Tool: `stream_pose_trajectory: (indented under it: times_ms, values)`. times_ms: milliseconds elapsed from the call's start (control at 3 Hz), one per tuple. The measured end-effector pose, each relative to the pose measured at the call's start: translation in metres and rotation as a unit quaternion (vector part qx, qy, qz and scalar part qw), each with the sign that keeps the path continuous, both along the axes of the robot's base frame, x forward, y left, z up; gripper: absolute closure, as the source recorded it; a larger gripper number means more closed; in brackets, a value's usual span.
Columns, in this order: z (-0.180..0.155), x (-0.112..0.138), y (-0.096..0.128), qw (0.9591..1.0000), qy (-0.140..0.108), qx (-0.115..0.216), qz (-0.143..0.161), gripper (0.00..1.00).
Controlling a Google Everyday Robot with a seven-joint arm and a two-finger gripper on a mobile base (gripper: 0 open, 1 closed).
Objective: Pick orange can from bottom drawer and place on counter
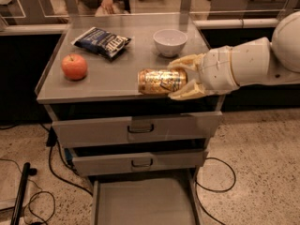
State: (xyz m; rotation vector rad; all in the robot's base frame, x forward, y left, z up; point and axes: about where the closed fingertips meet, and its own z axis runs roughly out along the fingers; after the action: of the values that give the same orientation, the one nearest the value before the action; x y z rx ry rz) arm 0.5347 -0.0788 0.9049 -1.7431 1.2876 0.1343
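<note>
My gripper (180, 79) comes in from the right and is shut on the orange can (161, 81). The can is shiny orange-gold and lies sideways between the cream fingers (185, 63). It hangs over the front part of the counter (112, 78), just above its surface near the front edge. The bottom drawer (143, 203) is pulled open below, and its flat grey floor is bare.
On the counter are an orange-red apple (74, 66) at left, a dark blue snack bag (101, 41) at the back, and a white bowl (169, 41) just behind my gripper. Two shut drawers with loop handles (140, 128) sit below. Cables lie on the floor at left.
</note>
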Motion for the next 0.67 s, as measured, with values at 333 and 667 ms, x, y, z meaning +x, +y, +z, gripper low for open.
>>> stream_pose_trajectory:
  times_ms: [333, 667]
  values:
    - [0.009, 0.039, 0.028, 0.9992, 0.012, 0.038, 0.0, 1.0]
    - [0.01, 0.065, 0.048, 0.9976, 0.03, 0.062, -0.005, 1.0]
